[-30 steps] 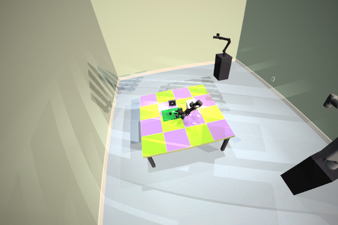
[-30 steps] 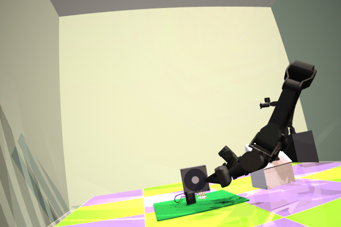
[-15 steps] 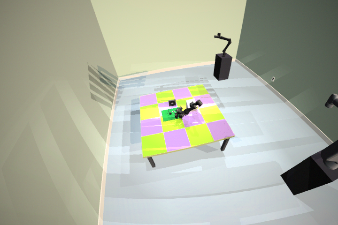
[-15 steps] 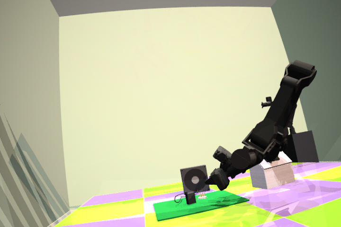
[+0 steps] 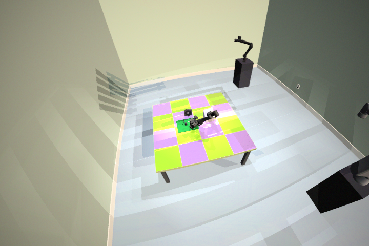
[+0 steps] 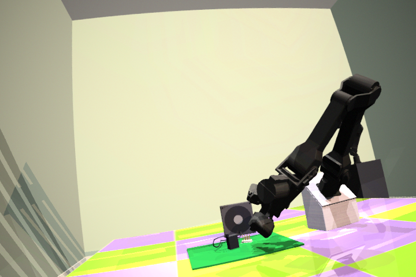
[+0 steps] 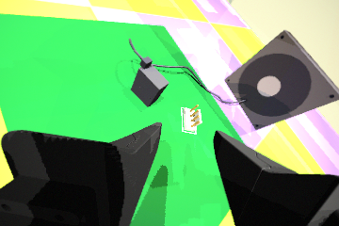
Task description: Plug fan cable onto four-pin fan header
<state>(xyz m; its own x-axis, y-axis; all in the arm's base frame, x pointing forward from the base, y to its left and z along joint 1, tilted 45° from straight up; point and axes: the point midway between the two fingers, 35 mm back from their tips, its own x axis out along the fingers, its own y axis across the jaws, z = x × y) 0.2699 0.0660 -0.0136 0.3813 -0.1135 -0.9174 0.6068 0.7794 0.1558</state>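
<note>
A black gripper (image 6: pixel 252 225) (image 7: pixel 187 131) hangs over a green board (image 5: pixel 180 126) (image 6: pixel 203 258) (image 7: pixel 78 94), fingers apart and holding nothing. The fan's black plug (image 6: pixel 232 241) (image 7: pixel 149 86) is on the board, beside the white header (image 6: pixel 247 240) (image 7: pixel 186 123), whose gold pins are bare. A thin cable (image 6: pixel 216 240) (image 7: pixel 196 75) runs to the upright fan (image 5: pixel 187 112) (image 6: pixel 237 217) (image 7: pixel 276 85). Whether the plug's base lies flat is hard to tell.

In the wrist view, a flat green board (image 5: pixel 180 128) (image 6: pixel 208 256) (image 7: pixel 59 85) is filling the left and center. A dark, blocky plug (image 5: pixel 185 124) (image 6: pixel 232 242) (image 7: pixel 149 86) is standing on it, upper center, apart from the white header (image 6: pixel 247 240) (image 7: pixel 188 123), whose gold pins are showing bare. A thin dark cable (image 7: pixel 185 67) is running to the square gray fan (image 5: pixel 187 112) (image 6: pixel 238 219) (image 7: pixel 269 86), standing upper right.
</note>
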